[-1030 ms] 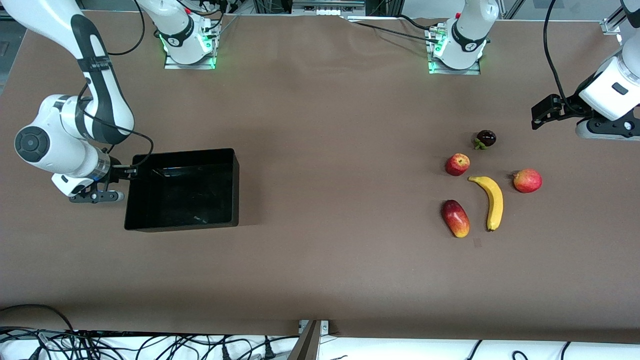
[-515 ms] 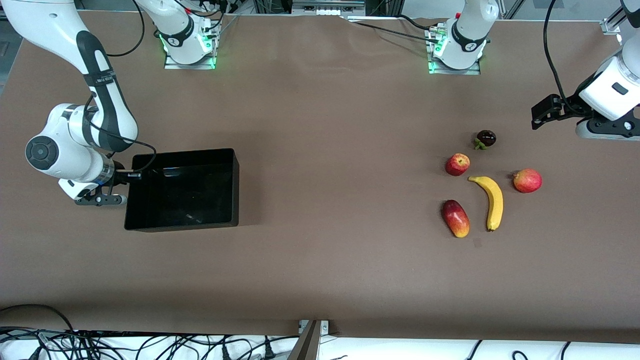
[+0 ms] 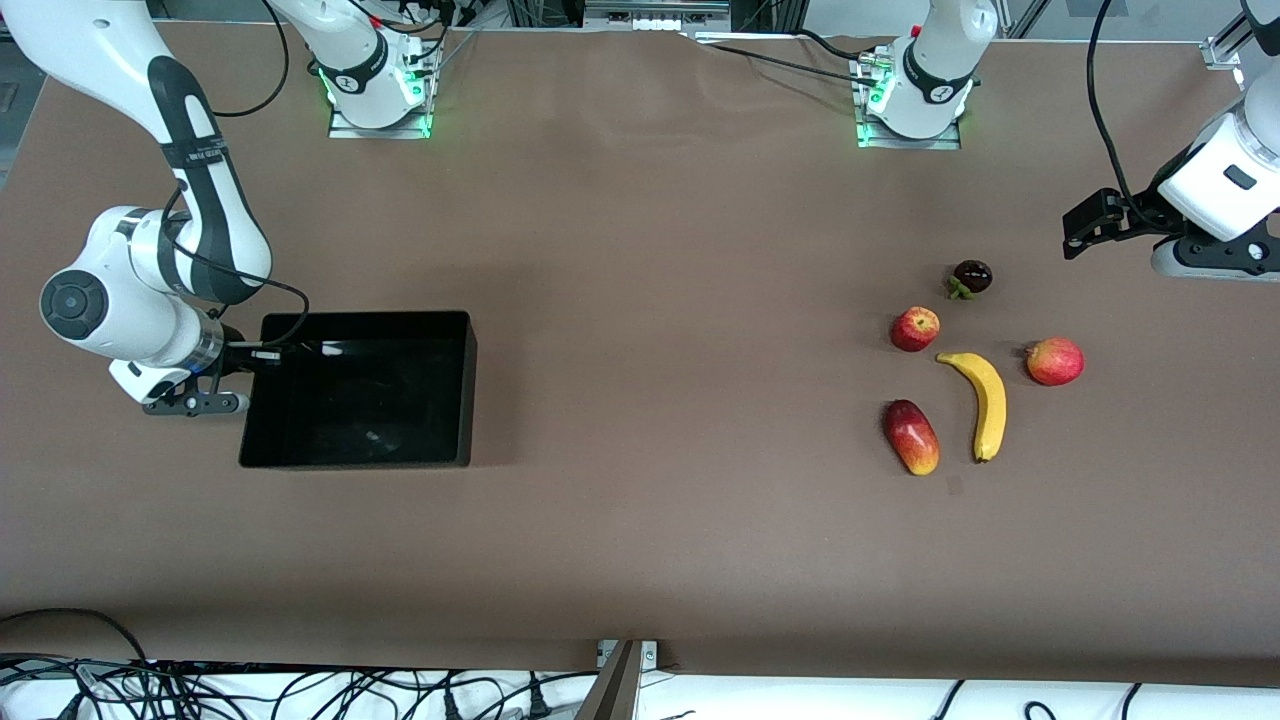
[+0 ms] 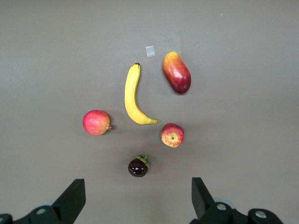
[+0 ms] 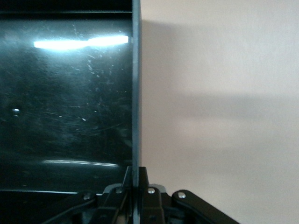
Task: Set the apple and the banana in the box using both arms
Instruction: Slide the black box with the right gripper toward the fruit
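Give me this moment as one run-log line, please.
right end effector: shut on box wall | left end effector: open, over fruit, waiting | apple, banana: on table, not in box

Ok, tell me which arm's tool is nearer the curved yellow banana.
Left. The left tool hangs open over bare table near the curved yellow banana; the right tool is shut on the black plastic box wall at the right arm's end.

Brown table (image 3: 640, 520) with box (image 3: 455, 330), banana (image 3: 988, 402), apple (image 3: 915, 329).
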{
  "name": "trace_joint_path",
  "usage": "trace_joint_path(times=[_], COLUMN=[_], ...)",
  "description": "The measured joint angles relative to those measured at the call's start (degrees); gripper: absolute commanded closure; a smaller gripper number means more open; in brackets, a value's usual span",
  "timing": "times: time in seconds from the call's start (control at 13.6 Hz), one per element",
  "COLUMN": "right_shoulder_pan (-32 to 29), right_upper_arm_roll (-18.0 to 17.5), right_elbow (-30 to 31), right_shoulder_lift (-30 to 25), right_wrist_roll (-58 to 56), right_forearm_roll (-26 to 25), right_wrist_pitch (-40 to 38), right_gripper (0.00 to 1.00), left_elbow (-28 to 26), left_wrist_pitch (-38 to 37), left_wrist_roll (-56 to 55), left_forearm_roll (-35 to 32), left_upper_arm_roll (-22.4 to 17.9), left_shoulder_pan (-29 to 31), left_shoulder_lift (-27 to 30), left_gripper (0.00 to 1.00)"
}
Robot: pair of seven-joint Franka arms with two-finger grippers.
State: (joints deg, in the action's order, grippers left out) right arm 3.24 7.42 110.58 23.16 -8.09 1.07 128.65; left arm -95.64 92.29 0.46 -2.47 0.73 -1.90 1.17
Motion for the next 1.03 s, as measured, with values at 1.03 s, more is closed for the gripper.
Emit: trace_joint_path(times=[1.03], right_shoulder_pan=[31.4], right_upper_arm_roll=[-10.3], right_elbow=[-25.0], right_shoulder_lift=[11.8], right_wrist_roll=[41.7], right_forearm_roll=[7.0], right_wrist_pitch=[-11.8], right_gripper=[1.0], left_elbow=[0.0], left_wrist_pitch=[0.0], left_wrist_roll=[0.0], left_forearm_roll=[0.0], left_upper_arm_roll=[0.0], left_shoulder_pan=[0.0], left_shoulder_lift=[0.0], left_gripper=[0.0])
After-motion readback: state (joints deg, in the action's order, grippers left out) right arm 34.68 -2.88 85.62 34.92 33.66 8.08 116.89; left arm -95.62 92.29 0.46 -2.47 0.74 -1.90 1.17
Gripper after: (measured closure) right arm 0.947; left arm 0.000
